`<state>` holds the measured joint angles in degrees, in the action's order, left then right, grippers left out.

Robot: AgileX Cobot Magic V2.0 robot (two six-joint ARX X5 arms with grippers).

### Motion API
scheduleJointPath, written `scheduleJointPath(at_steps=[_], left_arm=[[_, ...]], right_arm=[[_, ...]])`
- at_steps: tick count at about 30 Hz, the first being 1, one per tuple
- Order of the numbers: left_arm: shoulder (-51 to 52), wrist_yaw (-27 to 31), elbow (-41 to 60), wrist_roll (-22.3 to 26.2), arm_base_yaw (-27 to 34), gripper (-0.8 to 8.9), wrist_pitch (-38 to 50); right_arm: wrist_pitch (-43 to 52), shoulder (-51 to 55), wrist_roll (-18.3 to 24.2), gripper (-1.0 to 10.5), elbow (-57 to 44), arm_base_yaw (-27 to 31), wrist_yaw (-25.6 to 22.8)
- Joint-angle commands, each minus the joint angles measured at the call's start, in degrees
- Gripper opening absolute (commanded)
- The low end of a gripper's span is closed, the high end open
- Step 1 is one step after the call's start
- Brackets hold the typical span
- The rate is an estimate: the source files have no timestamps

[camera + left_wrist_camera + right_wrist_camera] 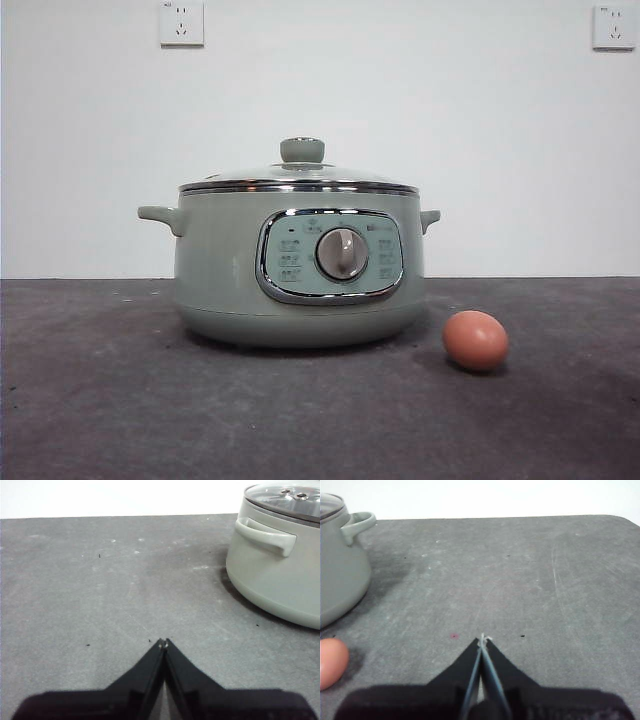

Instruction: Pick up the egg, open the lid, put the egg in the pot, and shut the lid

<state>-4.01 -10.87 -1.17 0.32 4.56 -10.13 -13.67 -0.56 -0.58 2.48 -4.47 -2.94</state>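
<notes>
The sage-green pot (300, 265) stands mid-table with the glass lid (300, 178) closed on it, green knob on top. The reddish-brown egg (476, 341) lies on the dark table just right of the pot, in front of its side handle. In the left wrist view my left gripper (163, 642) is shut and empty above bare table, with the pot (280, 575) and lid (290, 497) off to one side. In the right wrist view my right gripper (482, 639) is shut and empty, with the egg (331, 663) and the pot (340, 575) at the picture's edge.
The dark grey table (120, 400) runs back to a white wall with two sockets (182, 23). Neither arm shows in the front view.
</notes>
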Motion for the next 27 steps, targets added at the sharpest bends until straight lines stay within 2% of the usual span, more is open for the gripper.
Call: scheduleJointPath(at_steps=[1, 7, 10, 15, 23, 27], left_arm=[[-0.02, 0.00, 0.42, -0.50, 0.17, -0.04, 0.52], [-0.02, -0.02, 0.42, -0.61, 0.13, -0.04, 0.52], [-0.02, -0.07, 0.22, -2.99, 0.13, -0.04, 0.50], [-0.13, -1.29, -1.73, -5.90, 0.13, -0.06, 0.37], [-3.08, -4.55, -9.49, -9.16, 0.11, -0.06, -2.91], [-6.36, -7.23, -15.19, -9.14, 0.11, -0.06, -7.08]], right_arm=[[0.42, 0.07, -0.09, 0.0, -0.61, 0.00, 0.20], [0.48, 0.07, -3.96, 0.0, -0.61, 0.00, 0.61], [0.72, 0.07, -4.66, 0.0, -0.57, -0.02, 0.66], [0.72, 0.04, -9.42, -0.1, 1.42, -0.02, 0.83], [0.11, -1.73, -11.61, -0.1, 10.19, -0.02, 1.22], [-0.17, -5.14, -13.11, -0.1, 16.37, -0.02, 3.82]])
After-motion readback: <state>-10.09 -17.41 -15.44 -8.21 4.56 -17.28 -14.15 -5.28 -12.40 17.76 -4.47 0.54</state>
